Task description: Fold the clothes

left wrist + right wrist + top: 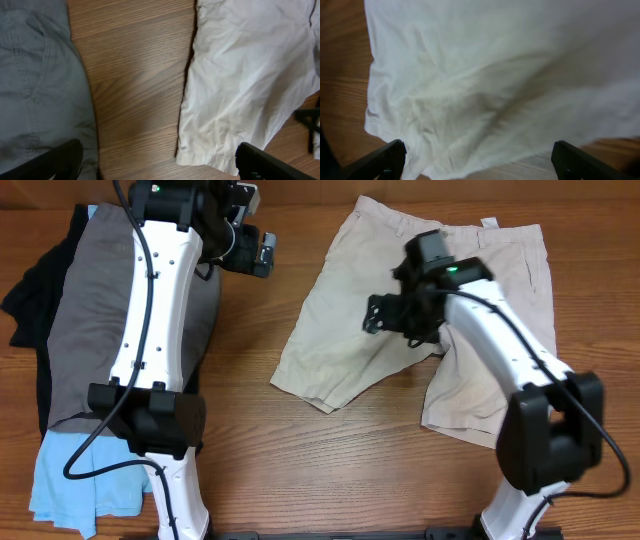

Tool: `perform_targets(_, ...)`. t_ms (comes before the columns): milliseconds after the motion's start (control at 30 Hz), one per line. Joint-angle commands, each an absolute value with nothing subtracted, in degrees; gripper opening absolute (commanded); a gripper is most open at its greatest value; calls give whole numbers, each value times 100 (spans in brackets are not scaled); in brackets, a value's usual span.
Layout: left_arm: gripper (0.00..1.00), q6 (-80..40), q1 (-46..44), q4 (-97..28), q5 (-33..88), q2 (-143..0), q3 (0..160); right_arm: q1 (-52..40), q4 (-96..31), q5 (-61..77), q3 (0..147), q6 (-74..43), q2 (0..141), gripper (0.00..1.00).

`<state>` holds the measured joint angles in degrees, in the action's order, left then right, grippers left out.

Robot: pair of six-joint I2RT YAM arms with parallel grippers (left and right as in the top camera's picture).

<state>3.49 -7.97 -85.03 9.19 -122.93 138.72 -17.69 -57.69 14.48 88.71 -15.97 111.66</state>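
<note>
The pale beige shorts [345, 330] lie spread flat on the wooden table, waistband at the far side, both legs toward me. My right gripper [385, 315] hovers open above the middle of the shorts; the right wrist view shows the left leg's cloth [485, 85] below its spread fingers [477, 160]. My left gripper [262, 252] is open and empty at the far left of the shorts. Its wrist view shows bare table between its fingers [157, 160], with the beige leg hem [240, 95] at right.
A pile of other garments lies at the left: grey shorts [90, 310] on top, also in the left wrist view [35, 85], black cloth [35, 290] under them and a light-blue garment [75, 475] at the near left. Bare wood table [330, 470] lies in front.
</note>
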Motion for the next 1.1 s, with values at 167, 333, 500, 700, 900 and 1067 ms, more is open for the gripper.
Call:
perform_targets(167,100,478,-707,-8552,952,-12376,13845,-2438,-5861,1236,8805,-1608,12283,97)
perform_targets(333,100,475,-709,-8567,840,-12376,13845,-2423,-6337,917,8656,-1643,12385,98)
perform_targets(500,100,478,-709,-8589,840,-12376,13845,-2178,-6772,836,8248,-2049,12385,100)
perform_targets(700,100,537,-716,-8678,840,-12376,13841,-1345,-6954,517,7675,-2126,12366,99)
perform_targets(900,100,626,-718,-8709,860,-12376,13841,-421,-7234,390,7677,-1914,11701,100)
perform_targets(1067,100,788,-926,-8715,860,-12442,13834,773,-7581,663,7693,-1422,10125,100)
